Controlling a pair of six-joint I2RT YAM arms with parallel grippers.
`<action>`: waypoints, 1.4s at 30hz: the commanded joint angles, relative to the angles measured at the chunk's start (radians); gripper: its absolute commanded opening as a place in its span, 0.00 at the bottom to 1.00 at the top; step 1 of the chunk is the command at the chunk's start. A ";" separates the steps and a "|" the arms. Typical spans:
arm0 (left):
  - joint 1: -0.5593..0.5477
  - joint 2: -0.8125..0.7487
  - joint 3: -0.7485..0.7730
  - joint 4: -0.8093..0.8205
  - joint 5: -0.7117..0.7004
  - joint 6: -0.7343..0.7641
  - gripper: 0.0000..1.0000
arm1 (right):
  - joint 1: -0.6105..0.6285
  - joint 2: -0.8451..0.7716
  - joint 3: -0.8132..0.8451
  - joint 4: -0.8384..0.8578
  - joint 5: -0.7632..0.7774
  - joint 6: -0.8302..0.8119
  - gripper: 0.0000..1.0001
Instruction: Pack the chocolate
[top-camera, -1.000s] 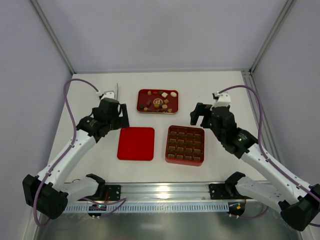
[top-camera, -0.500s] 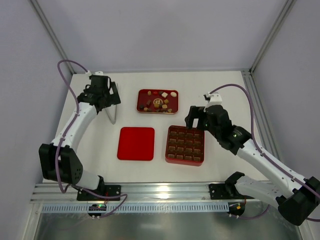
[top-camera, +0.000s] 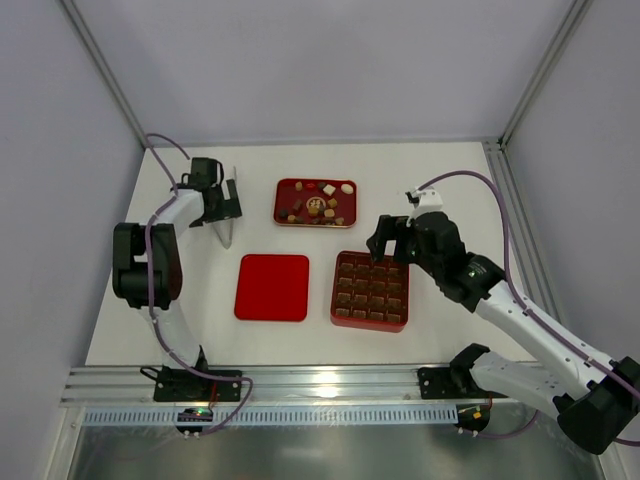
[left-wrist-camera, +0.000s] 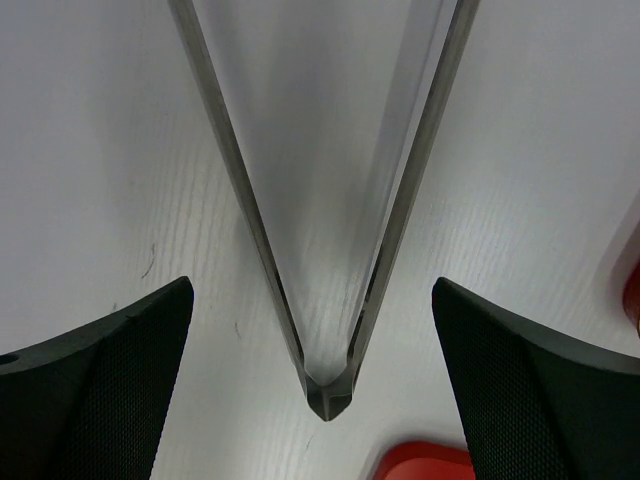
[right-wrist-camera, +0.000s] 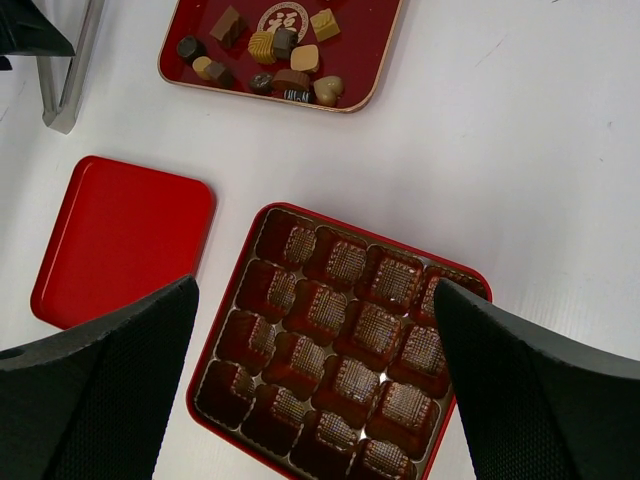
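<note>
The chocolate (top-camera: 316, 203), several small dark, tan and cream pieces, lies in a red rectangular tray (top-camera: 286, 187) at the back middle; it also shows in the right wrist view (right-wrist-camera: 268, 52). My left gripper (top-camera: 222, 205) is open at the far left. Its fingers (left-wrist-camera: 110, 385) stand on either side of metal tongs (left-wrist-camera: 328, 330) without touching them. My right gripper (top-camera: 388, 240) is open and empty above the far edge of the red gridded box (top-camera: 370, 291), whose cells (right-wrist-camera: 335, 345) hold no pieces.
A flat red lid (top-camera: 272, 287) lies left of the box, also in the right wrist view (right-wrist-camera: 120, 240). The tongs (top-camera: 225, 228) sit left of the tray, behind and left of the lid. Grey walls enclose the table on three sides.
The left arm has lowered, and its gripper now straddles the tongs. The right gripper has moved slightly left, over the box's far edge.
</note>
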 joint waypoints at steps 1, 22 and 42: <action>0.023 0.018 0.020 0.078 0.026 0.025 1.00 | 0.003 -0.004 -0.006 0.038 -0.008 -0.005 1.00; 0.026 0.129 0.084 0.059 0.039 -0.021 0.94 | 0.003 -0.018 -0.035 0.053 0.008 -0.002 1.00; 0.000 0.181 0.143 -0.014 -0.032 -0.015 0.81 | 0.003 -0.039 -0.049 0.055 0.016 0.004 1.00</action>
